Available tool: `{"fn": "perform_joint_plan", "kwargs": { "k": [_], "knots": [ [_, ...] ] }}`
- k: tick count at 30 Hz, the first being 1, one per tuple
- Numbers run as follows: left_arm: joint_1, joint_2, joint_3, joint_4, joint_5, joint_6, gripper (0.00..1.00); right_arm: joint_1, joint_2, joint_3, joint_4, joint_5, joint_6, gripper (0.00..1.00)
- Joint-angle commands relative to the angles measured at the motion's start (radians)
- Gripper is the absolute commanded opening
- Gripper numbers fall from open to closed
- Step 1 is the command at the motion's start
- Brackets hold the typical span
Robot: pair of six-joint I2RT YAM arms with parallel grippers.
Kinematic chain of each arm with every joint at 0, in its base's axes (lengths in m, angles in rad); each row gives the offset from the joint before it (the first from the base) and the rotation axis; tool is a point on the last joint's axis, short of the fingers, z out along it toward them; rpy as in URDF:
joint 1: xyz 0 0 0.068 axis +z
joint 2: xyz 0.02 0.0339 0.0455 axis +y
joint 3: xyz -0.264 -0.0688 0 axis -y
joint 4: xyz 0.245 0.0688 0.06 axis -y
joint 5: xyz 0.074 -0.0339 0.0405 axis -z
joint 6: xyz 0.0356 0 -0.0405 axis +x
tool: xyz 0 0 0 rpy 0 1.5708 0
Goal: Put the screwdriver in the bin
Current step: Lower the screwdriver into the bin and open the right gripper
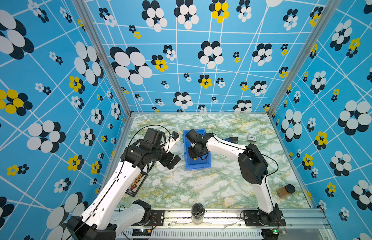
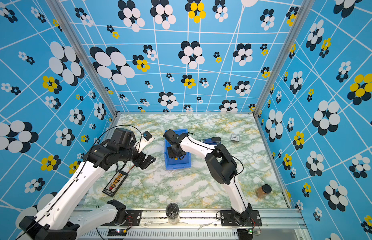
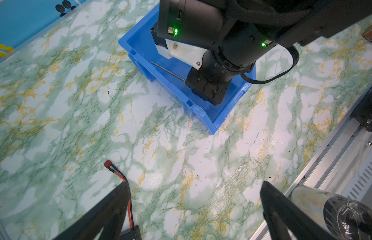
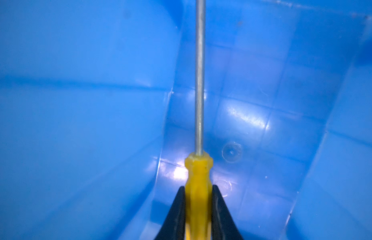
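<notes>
The blue bin (image 1: 198, 165) (image 2: 177, 165) stands mid-table, and my right arm reaches down into it. In the right wrist view my right gripper (image 4: 198, 188) is shut on the yellow handle of the screwdriver (image 4: 198, 174). The grey shaft points ahead, low over the bin's floor (image 4: 253, 116). A speck of the yellow handle shows under the right gripper (image 1: 196, 154) (image 2: 176, 154) in both top views. The left wrist view shows the shaft of the screwdriver (image 3: 166, 69) inside the bin (image 3: 201, 113). My left gripper (image 3: 194, 185) (image 1: 172, 162) hangs open and empty, left of the bin.
A blue-and-black stapler (image 1: 231, 139) and a small clock (image 1: 252, 137) lie behind the right arm. A brown spice jar (image 1: 286, 190) lies at the right edge. A dark jar (image 1: 198, 213) stands on the front rail. A black pack with red wires (image 1: 137, 185) lies under the left arm.
</notes>
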Motion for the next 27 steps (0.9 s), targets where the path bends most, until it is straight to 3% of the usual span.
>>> {"fn": "perform_joint_plan", "kwargs": {
  "k": [1,15,27],
  "knots": [
    [0.011,0.002,0.021,0.018,0.019,-0.008,0.99,0.006,0.046,0.03,0.021,-0.007,0.019,0.22],
    [0.013,-0.004,0.014,0.021,0.022,-0.009,0.99,0.006,0.064,0.048,0.014,-0.004,0.026,0.29],
    [0.013,0.002,0.018,0.02,0.019,-0.01,0.99,0.006,0.016,0.164,-0.119,0.094,0.009,0.37]
  ]
}}
